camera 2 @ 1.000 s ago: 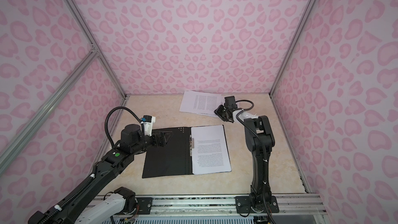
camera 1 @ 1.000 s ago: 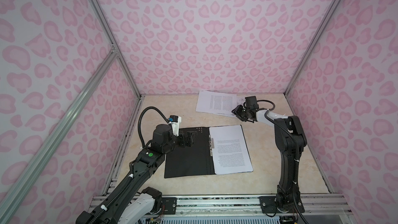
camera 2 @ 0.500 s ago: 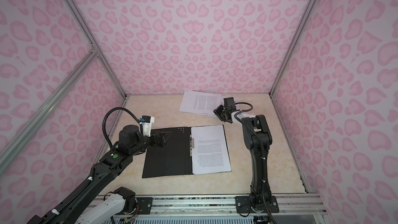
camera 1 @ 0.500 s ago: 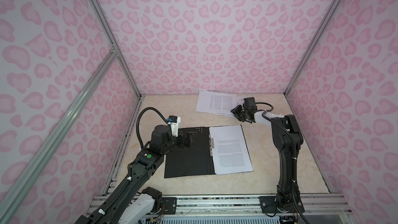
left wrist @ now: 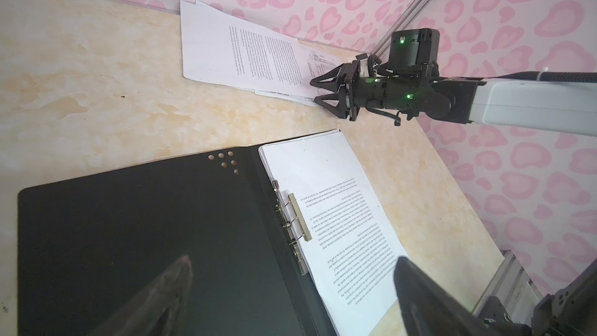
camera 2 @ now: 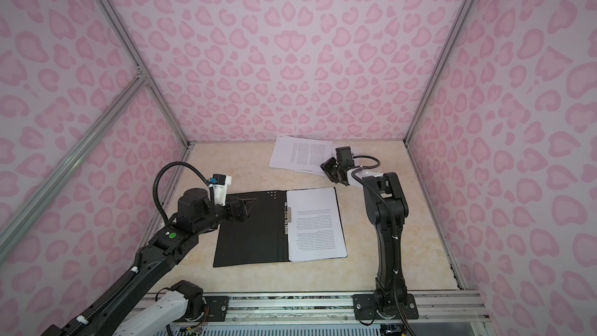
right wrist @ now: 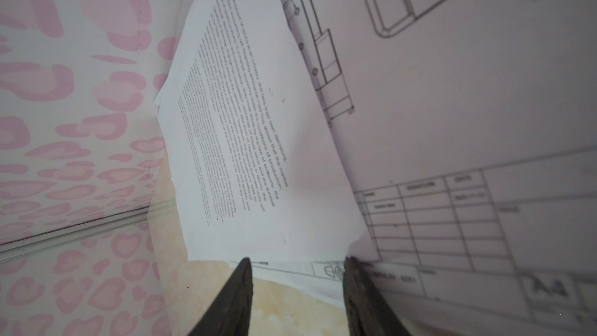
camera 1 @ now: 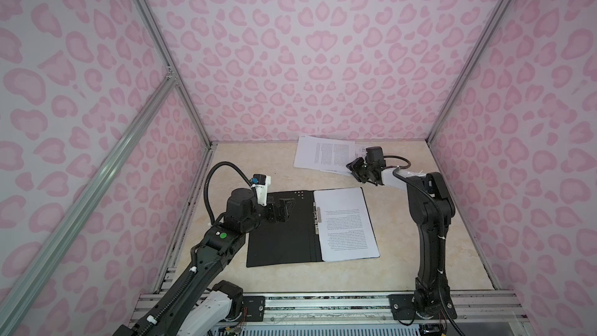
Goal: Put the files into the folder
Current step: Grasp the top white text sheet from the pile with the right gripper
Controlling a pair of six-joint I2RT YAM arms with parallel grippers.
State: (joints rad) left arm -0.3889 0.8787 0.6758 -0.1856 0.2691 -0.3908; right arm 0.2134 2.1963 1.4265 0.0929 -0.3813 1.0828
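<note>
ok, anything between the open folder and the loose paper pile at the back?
Only bare tabletop; the right gripper sits at a corner of the pile. Clearest in the left wrist view.

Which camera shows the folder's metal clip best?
Left wrist view: the metal clip is close, its bar and wires distinct. Both top views show only a small pale strip; the right wrist view misses it.
</note>
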